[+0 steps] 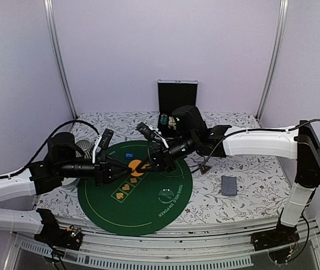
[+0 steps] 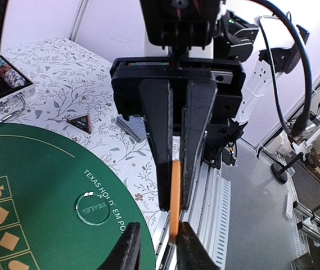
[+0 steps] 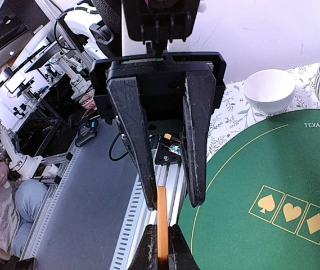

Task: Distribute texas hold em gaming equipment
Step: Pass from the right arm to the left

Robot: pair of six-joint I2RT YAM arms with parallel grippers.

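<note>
Left of centre in the overhead view, my left fingers (image 3: 139, 146) stand partly open. They straddle the thin orange plastic disc (image 3: 162, 214) with a gap on one side only and do not clamp it. The disc hangs face-on at mid-frame above the round green felt mat (image 1: 148, 208). Just right of it, my right fingers (image 2: 199, 124) are pinched tight on it.

Judgement: hand-over step. Next, the left must close squarely before the right releases.
</note>
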